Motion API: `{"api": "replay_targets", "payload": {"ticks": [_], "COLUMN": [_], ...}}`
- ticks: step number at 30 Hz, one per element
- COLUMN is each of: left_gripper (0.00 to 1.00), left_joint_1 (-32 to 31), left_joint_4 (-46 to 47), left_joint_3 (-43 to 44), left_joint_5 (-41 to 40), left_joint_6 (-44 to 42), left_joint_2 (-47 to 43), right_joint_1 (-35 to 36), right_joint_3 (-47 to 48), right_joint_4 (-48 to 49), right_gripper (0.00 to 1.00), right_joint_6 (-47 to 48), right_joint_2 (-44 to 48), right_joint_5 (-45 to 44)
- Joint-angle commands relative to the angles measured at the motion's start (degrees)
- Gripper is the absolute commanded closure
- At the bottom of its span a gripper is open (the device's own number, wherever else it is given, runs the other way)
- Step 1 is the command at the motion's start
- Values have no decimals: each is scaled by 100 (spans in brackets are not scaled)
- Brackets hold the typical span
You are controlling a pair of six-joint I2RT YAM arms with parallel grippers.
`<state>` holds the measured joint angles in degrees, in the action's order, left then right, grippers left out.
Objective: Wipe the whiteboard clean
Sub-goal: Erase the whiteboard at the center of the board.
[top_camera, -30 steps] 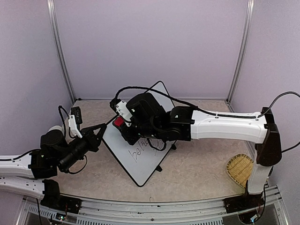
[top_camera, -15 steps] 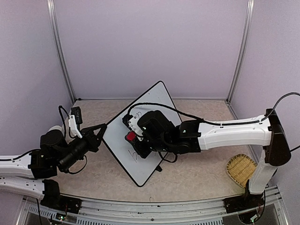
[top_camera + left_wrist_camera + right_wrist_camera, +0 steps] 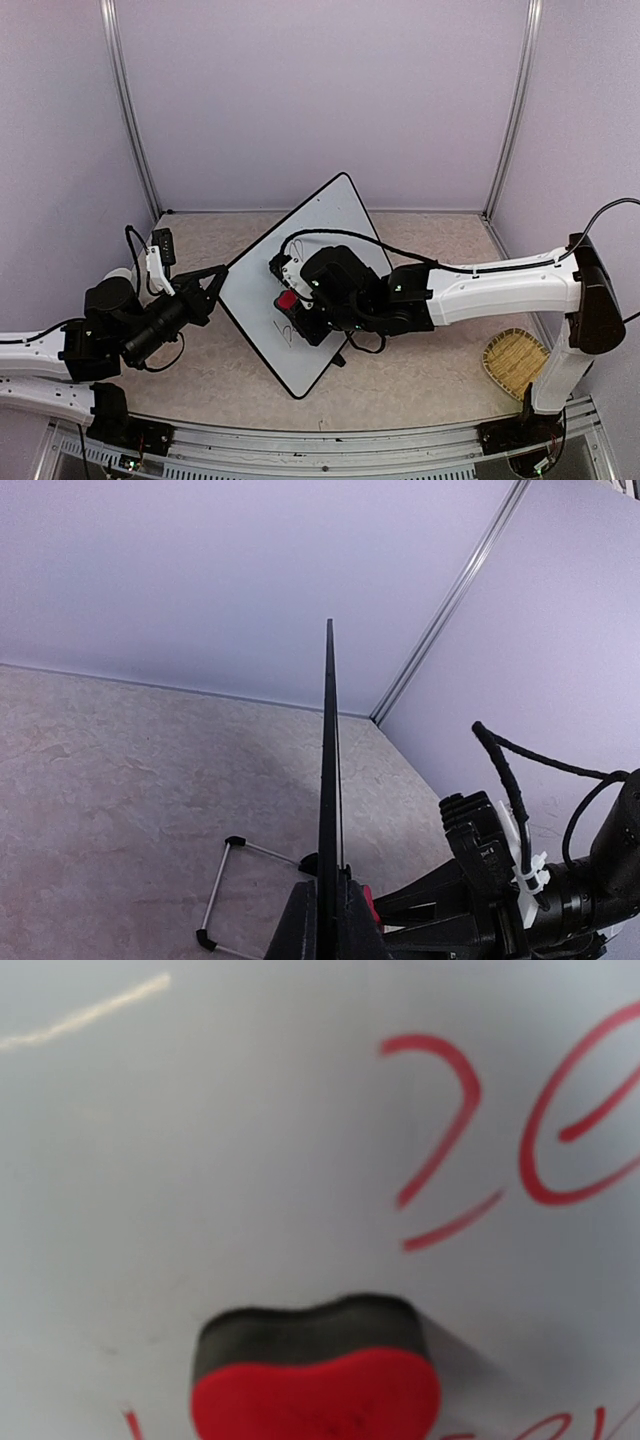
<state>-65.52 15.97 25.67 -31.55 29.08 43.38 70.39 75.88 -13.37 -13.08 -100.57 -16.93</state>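
The whiteboard (image 3: 312,222) stands tilted on one corner in the top view, with a few dark strokes (image 3: 288,331) visible near its lower middle. My left gripper (image 3: 214,282) is shut on the board's left edge. In the left wrist view the board (image 3: 329,770) shows edge-on between my fingers (image 3: 300,930). My right gripper (image 3: 291,306) holds a red and black eraser (image 3: 286,299) against the board face. In the right wrist view the eraser (image 3: 315,1375) rests on the white surface below reddish strokes (image 3: 440,1150); my own fingers are out of view there.
A round woven basket (image 3: 513,361) lies at the right near my right arm's base. The board's wire foot (image 3: 222,888) sticks out behind it. Metal frame posts (image 3: 127,110) and lilac walls close the cell. My right arm (image 3: 520,900) is close beside my left gripper.
My right gripper has slid the eraser down the board toward the near side. Much of the handwriting is still there. My left gripper has not moved.
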Motion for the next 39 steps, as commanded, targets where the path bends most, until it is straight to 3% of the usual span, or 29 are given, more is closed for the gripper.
{"api": "replay_targets", "payload": {"ticks": [1,24,32,39], "left_gripper": [100,100,100,100], "left_joint_1": [-190,-190,-189,-183], "left_joint_4": [-524,-428,-458,-463], "left_joint_3": [-70,2,36,53], "left_joint_5": [773,855,852,852], "left_joint_6": [-85,-148,-166,-186], "left_joint_2": [103,373,363,303], "right_joint_1": [-137,-289,-289,-298], "right_joint_3": [-60,1935,1904,1202], "right_joint_4": [-281,-771,-700,-542], "right_gripper": [86,86,86,86], "right_joint_6": [-29,594,600,444], "right_joint_2": [-119,-720,-743,-537], "right_joint_5": [49,32,51,56]}}
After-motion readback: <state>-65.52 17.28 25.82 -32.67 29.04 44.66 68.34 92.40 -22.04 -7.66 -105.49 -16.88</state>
